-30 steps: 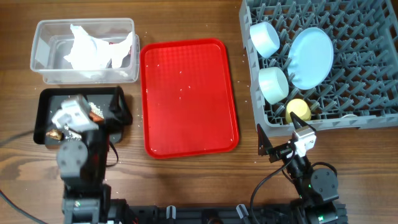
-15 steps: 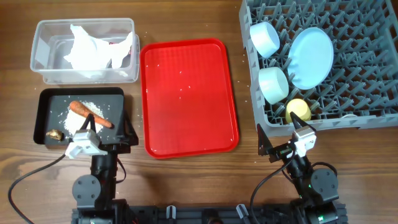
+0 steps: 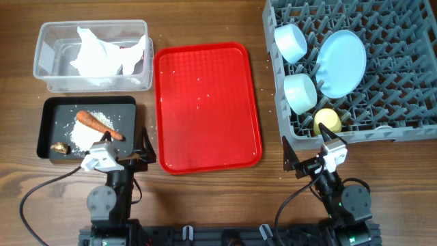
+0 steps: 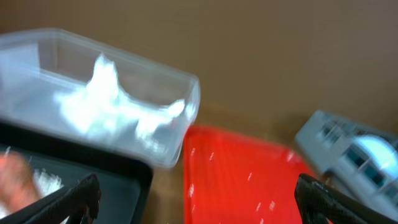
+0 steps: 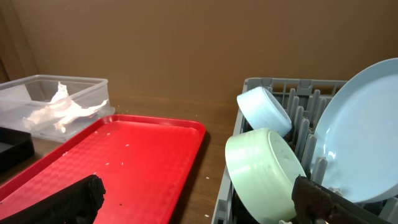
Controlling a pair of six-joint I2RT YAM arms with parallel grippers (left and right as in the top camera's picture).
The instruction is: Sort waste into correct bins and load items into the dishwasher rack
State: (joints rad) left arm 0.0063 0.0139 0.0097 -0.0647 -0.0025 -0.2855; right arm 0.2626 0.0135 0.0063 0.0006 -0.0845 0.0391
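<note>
With the left hand and right hand apart and empty, napkin in tub, carrot in black tray and plate in rack, stray grains on the red tray may be overlooked.

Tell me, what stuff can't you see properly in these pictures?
- The red wrapper: in the overhead view only a sliver shows, because the napkin in the tub covers the rest.
- The carrot: in the left wrist view it is blurred and cut off by the left edge.
- The plate: in the right wrist view it is cut off by the right edge.
- The brown lump: in the overhead view it is too small to tell what it is.
</note>
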